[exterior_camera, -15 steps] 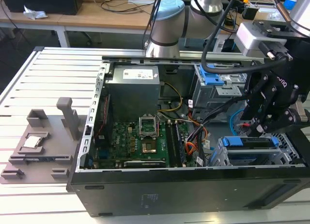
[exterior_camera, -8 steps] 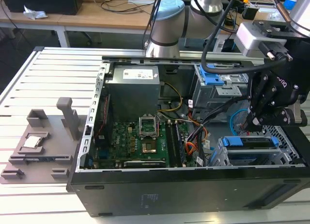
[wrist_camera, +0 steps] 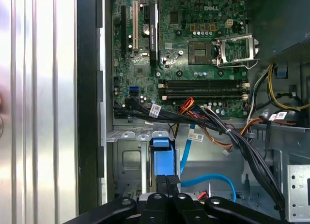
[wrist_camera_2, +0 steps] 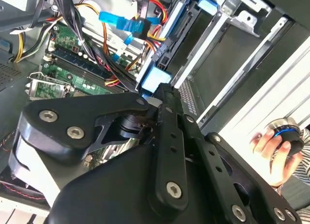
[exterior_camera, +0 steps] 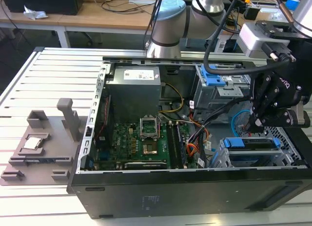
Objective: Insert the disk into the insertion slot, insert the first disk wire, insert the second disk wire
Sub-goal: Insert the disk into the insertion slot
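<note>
In the exterior view the disk (exterior_camera: 251, 144), framed by its blue carrier, lies inside the insertion slot (exterior_camera: 287, 155), a low silver cage at the case's near right corner. My gripper (exterior_camera: 252, 123) hangs just above the disk's end. In the first wrist view the two black fingertips (wrist_camera: 162, 184) are pressed together, shut with nothing between them, right at the carrier's blue end (wrist_camera: 161, 158). The cage wall (wrist_camera: 127, 161) flanks it. A thin blue wire (wrist_camera: 209, 178) curves loose beside the gripper (wrist_camera: 167, 183). A bundle of black, red and orange wires (wrist_camera: 213, 125) runs past it.
The open computer case holds a green motherboard (exterior_camera: 146, 140), a grey power supply (exterior_camera: 134, 89) and a taller grey cage with a blue latch (exterior_camera: 212, 84). A grey fixture plate (exterior_camera: 41, 143) lies on the slatted table. A hand on a knob (wrist_camera_2: 273, 149) is outside the case.
</note>
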Robot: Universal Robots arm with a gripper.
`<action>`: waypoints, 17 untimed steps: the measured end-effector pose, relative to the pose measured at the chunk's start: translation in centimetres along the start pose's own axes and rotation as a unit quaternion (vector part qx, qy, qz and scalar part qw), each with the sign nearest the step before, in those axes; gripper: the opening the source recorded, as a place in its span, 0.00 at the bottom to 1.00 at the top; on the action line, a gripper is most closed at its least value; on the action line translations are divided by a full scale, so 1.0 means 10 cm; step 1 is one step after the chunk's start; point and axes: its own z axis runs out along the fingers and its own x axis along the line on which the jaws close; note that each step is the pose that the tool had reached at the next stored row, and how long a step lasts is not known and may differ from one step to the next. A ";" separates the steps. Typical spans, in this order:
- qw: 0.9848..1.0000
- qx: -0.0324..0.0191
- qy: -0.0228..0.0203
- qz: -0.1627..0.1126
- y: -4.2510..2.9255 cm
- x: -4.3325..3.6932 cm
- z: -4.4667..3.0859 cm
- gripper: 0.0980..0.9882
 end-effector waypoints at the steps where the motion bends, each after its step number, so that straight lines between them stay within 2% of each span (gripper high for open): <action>1: 1.000 0.000 0.000 0.000 -0.024 -0.001 0.000 0.01; 9: 1.000 -0.001 0.000 0.000 -0.154 -0.004 0.073 0.01; 17: 1.000 -0.001 0.000 0.000 -0.158 -0.004 0.073 0.01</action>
